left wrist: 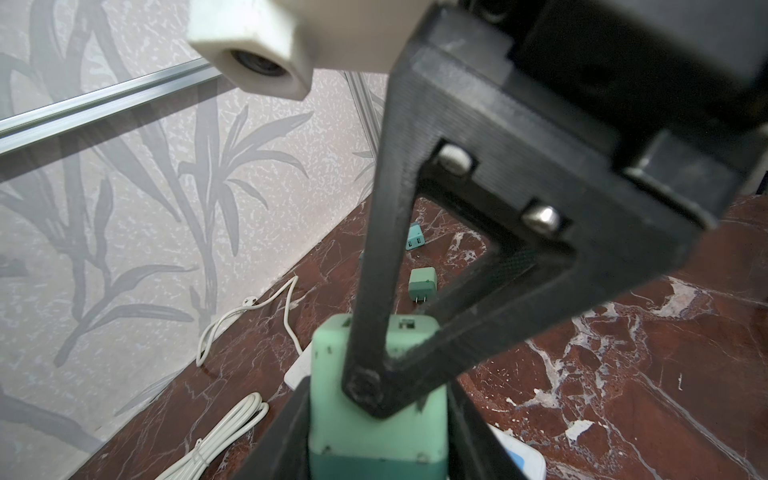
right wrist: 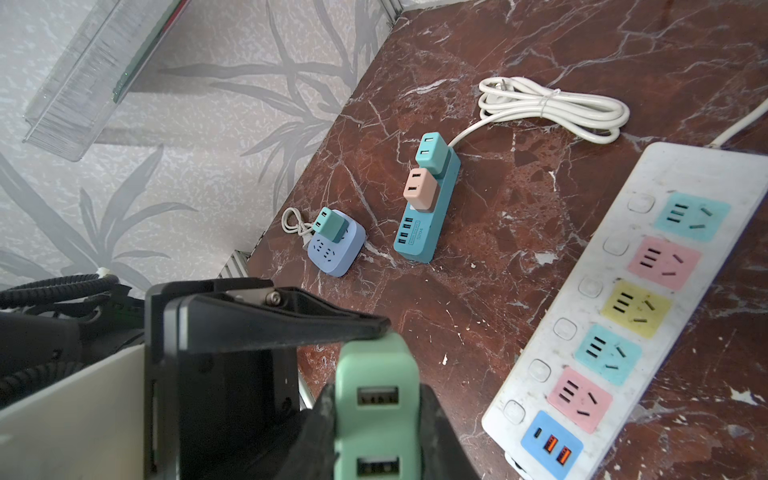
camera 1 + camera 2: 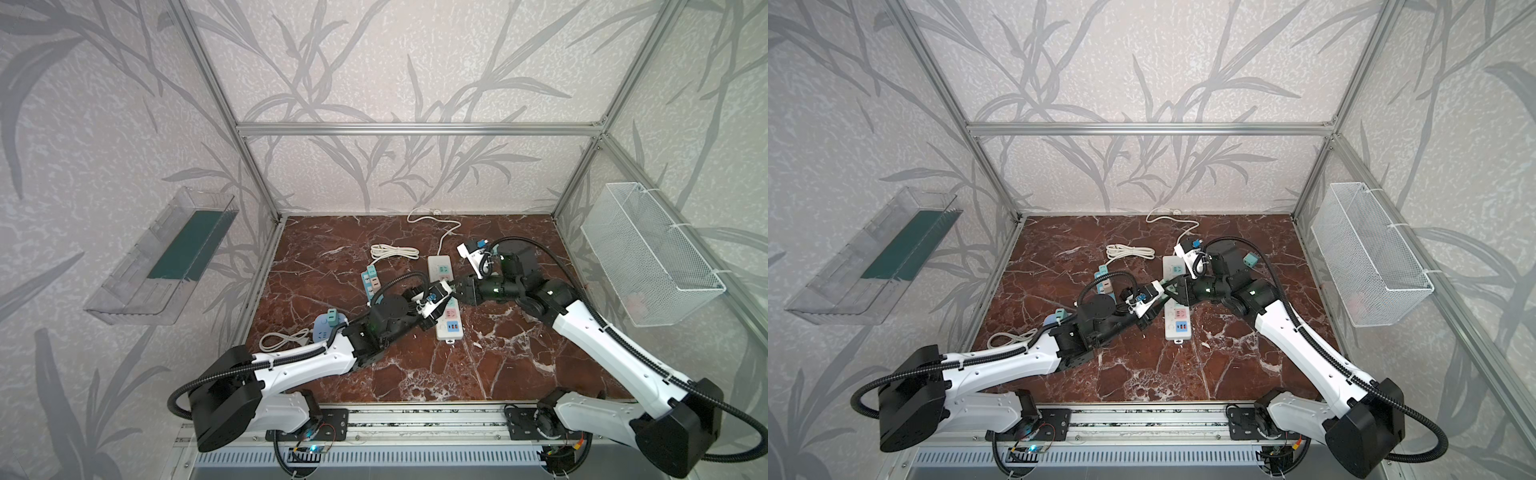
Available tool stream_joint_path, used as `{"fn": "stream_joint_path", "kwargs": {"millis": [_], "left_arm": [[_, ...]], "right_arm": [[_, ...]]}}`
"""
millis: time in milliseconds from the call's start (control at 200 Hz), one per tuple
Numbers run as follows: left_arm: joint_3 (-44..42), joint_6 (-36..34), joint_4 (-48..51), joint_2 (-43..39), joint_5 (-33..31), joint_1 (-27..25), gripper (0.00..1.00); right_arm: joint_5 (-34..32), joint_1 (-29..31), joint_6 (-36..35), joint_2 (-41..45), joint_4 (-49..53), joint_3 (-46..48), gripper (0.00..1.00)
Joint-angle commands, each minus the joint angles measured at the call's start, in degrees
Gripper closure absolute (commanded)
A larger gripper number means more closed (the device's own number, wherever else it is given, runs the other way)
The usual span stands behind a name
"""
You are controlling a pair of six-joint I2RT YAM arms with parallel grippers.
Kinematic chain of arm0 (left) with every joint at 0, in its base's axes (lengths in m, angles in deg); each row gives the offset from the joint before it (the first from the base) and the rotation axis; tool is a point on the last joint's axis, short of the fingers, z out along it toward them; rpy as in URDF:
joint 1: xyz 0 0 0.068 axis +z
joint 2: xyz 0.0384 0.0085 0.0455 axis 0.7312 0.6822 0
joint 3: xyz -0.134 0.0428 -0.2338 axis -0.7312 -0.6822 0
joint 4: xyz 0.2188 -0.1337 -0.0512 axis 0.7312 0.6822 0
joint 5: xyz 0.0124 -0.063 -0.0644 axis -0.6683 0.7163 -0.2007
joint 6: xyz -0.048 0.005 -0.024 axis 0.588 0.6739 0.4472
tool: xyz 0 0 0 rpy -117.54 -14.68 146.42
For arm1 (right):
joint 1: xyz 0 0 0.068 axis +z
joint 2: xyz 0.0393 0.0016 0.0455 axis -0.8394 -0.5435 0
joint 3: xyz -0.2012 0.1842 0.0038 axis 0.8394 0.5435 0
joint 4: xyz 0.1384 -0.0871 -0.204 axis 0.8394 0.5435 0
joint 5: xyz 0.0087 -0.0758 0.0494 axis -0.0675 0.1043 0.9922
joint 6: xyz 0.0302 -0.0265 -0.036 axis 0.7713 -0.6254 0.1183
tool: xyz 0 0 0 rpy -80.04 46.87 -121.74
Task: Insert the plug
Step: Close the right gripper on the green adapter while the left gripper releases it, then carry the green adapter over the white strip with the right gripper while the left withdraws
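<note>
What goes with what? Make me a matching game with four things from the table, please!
Things:
1. mint green plug
2. pink plug
3. round blue socket
4. white power strip

Clues:
A. has pink, yellow and blue-green sockets in a row
B. sits between the robot's fingers
C. is plugged into the teal strip
D. has a teal plug stuck in it

Pairs: 1-B, 2-C, 3-D, 4-A
</note>
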Motion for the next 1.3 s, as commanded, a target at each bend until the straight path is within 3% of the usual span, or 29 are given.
{"fn": "stream_joint_path", "kwargs": {"millis": [0,75,180,345,435,650,800,1000,1295], "left_arm": [[0.1,0.1,-3.5,-2.0,-3.6,-0.5,0.32],[0.7,1.5,-3.6,-2.1,-7.5,-0.7,0.29],[3.9,6.0,-0.2,-2.0,-17.7,-0.7,0.29],[8.4,15.8,7.4,-3.1,-34.6,-0.4,0.25],[10.8,24.8,15.4,-4.4,-39.9,1.0,0.2],[14.0,44.7,29.3,-5.4,-29.7,7.0,0.19],[14.1,52.2,31.2,-5.5,-21.9,12.2,0.2],[13.2,53.8,30.6,-5.2,-20.1,13.6,0.21],[12.5,54.6,29.5,-6.0,-17.9,15.0,0.21]], "right_arm": [[-2.0,0.2,1.2,0.7,-0.6,-1.6,1.0],[-5.3,0.2,1.4,0.9,-0.7,-1.9,1.0],[-12.3,0.2,1.9,0.7,-0.5,-2.8,1.0],[-28.2,0.3,1.4,-2.6,0.8,-5.2,1.0],[-34.3,0.3,0.5,-6.7,0.5,-6.6,1.0],[-41.0,0.2,-1.9,-20.2,-1.0,-12.2,1.0],[-42.5,-0.1,-2.6,-27.9,-2.8,-16.2,1.0],[-41.6,-0.9,-2.5,-37.4,-2.0,-22.3,1.0],[-42.1,-1.1,-3.0,-43.6,-1.6,-26.5,1.0]]}}
